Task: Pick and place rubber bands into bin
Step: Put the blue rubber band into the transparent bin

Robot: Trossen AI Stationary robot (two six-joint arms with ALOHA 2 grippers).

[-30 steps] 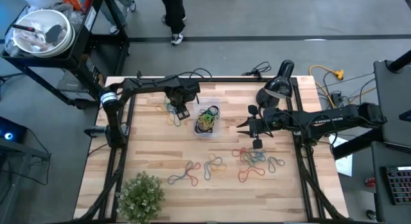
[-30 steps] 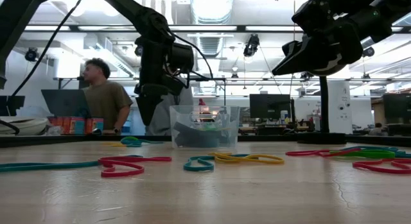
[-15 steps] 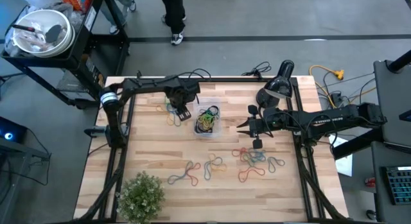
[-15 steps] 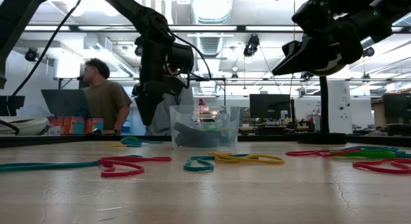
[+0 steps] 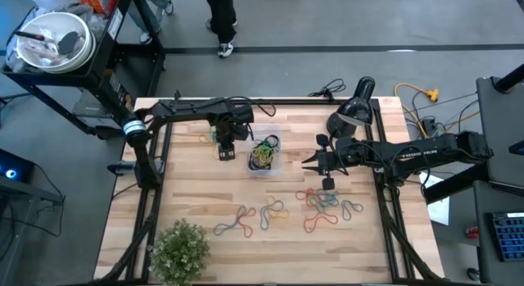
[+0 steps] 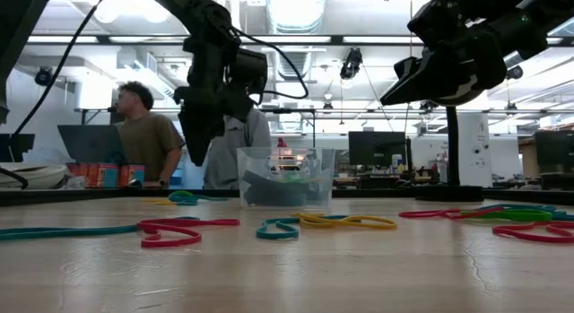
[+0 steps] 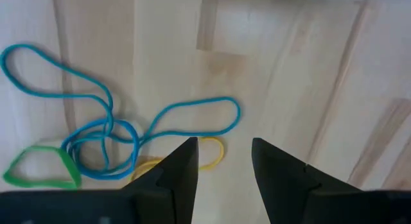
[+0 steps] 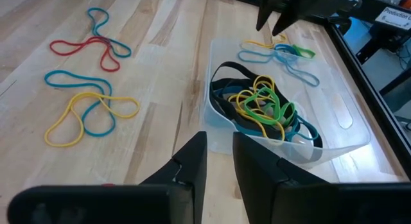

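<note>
We see the bin (image 5: 264,152), its long axis running near to far, holding a tangle of black, yellow, green and blue rubber bands (image 8: 260,103). The left tool (image 5: 225,143) hovers just left of it over four loose bands (image 7: 122,137), two blue, one yellow, one green, its jaws apart and empty. The right tool (image 5: 307,162) hangs right of the bin, jaws narrow, holding nothing. More bands (image 5: 327,202) lie scattered on the near worktop (image 5: 188,188).
</note>
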